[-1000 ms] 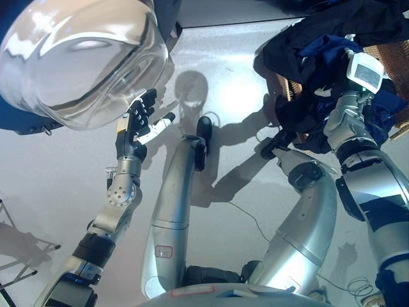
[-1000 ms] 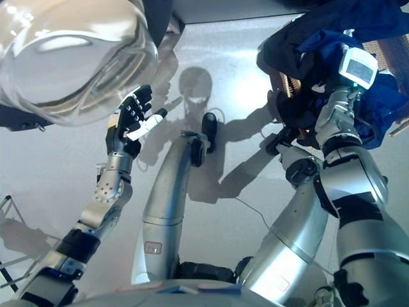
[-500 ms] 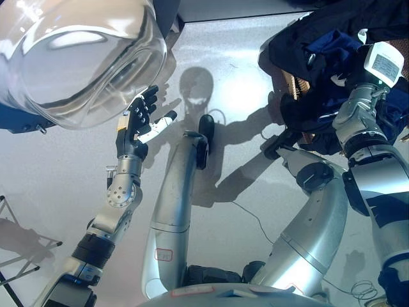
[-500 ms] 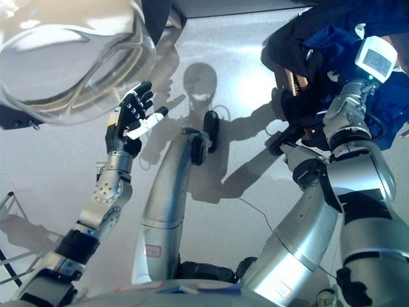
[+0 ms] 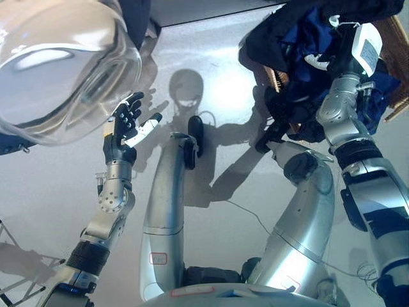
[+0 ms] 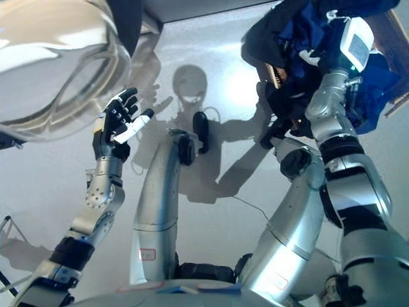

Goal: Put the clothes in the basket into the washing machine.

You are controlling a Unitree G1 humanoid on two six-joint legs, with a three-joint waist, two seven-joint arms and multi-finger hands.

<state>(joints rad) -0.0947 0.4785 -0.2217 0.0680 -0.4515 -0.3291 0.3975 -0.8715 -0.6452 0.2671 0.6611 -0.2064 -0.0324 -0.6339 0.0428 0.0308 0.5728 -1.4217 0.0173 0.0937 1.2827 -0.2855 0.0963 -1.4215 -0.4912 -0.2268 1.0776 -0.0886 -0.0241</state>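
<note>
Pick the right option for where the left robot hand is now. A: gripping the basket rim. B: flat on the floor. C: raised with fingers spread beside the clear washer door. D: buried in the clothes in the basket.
C: the left robot hand is raised, fingers spread, holding nothing, right beside the clear washer door.

No readable text, numbers or signs anywhere in either view.
</note>
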